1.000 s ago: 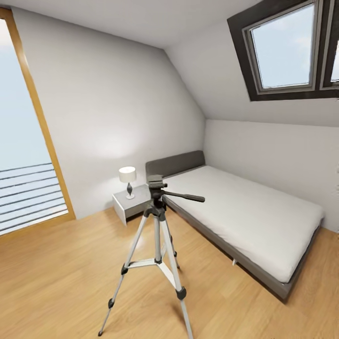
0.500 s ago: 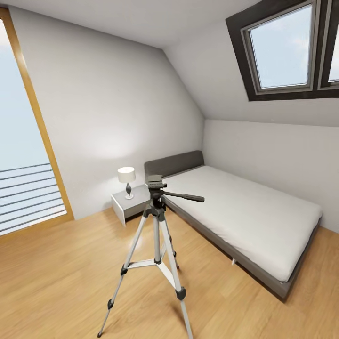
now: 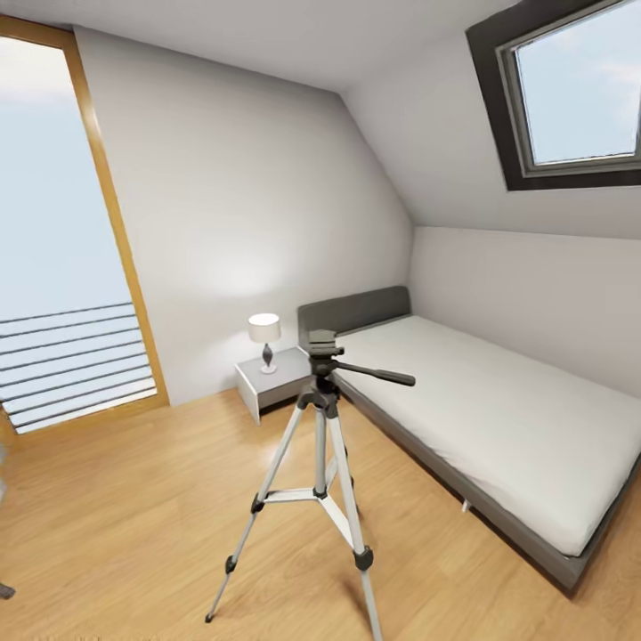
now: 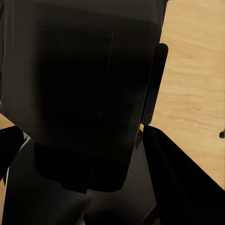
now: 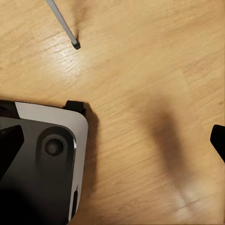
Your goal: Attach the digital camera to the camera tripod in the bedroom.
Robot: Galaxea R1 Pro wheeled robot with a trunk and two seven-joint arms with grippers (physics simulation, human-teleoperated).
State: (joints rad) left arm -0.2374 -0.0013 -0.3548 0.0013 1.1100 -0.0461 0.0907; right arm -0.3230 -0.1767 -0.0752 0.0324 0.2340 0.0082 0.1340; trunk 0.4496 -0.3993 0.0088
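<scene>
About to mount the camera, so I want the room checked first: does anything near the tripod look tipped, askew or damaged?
Nothing stands out. The camera tripod stands upright on the wood floor with its legs spread and its head bare. The bed is flat, and the lamp sits upright on the nightstand.

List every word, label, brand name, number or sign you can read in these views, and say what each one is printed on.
None: no readable text in any view.
The camera tripod, the bed, the lamp and the nightstand carry no visible markings.
The dark object close to the left wrist camera is too shadowed to show any print.
The robot base over the wood floor shows no lettering.
</scene>
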